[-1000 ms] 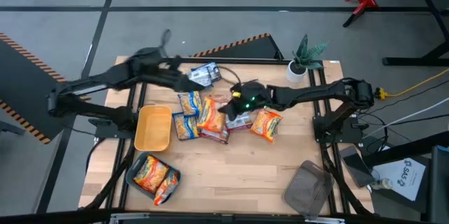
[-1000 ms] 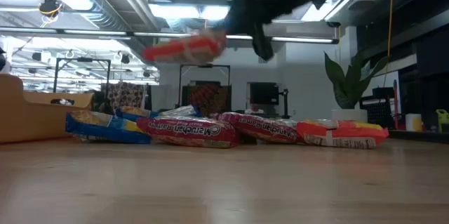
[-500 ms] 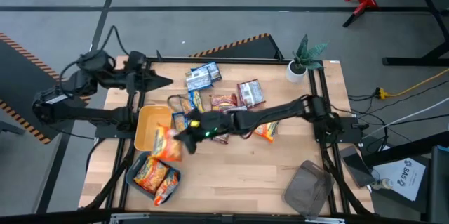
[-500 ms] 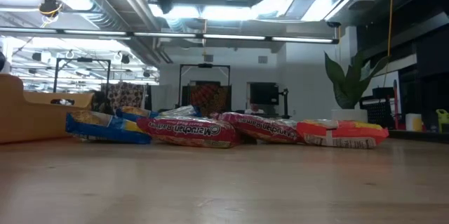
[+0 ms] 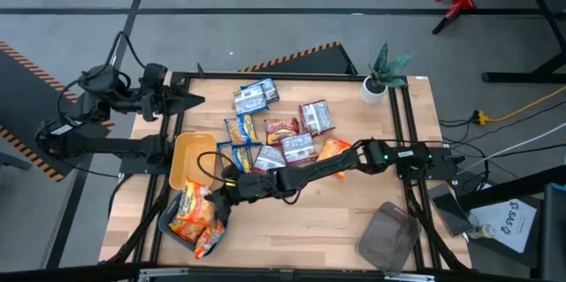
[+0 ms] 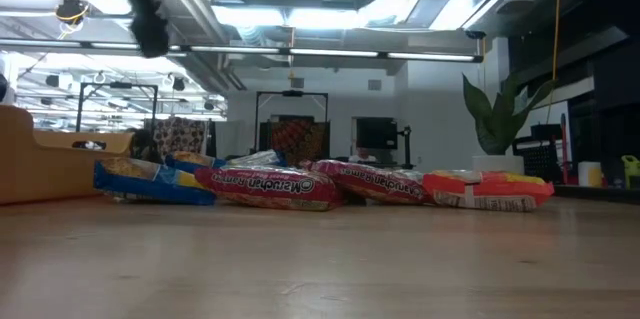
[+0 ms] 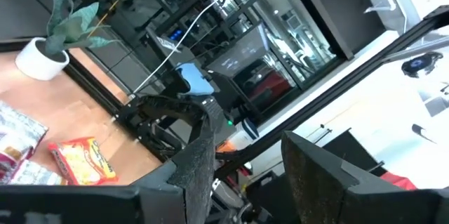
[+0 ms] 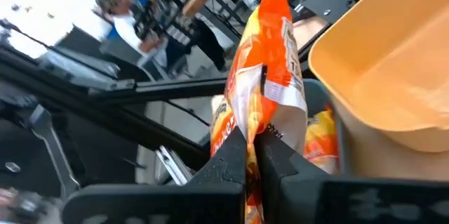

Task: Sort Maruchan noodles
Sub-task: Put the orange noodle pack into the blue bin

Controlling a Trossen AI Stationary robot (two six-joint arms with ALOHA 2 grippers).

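Note:
My right gripper reaches across to the table's near left and is shut on an orange noodle packet. It holds the packet above the far end of a dark grey tray, which contains other orange packets. More packets lie flat mid-table: blue-and-silver, red-brown, blue-and-yellow and orange. The low view shows them in a row. My left gripper waits open at the far left edge, touching nothing. My right gripper pinches the orange packet by one end between its two fingers. It comes from the table's right, fingers pointing toward the near left. The packet sticks out beyond the fingertips, edge-on. I cannot tell whether it touches the packets in the tray.
A yellow tray sits just beyond the grey tray, close to the held packet. A second grey tray lies at the near right. A potted plant stands at the far right corner. Bare wood shows along the near middle.
My right gripper carried the orange packet from the middle of the pile toward the table's near left, past the yellow tray, to above the grey tray. My left arm drew back from the blue-and-silver packet toward the far left edge.

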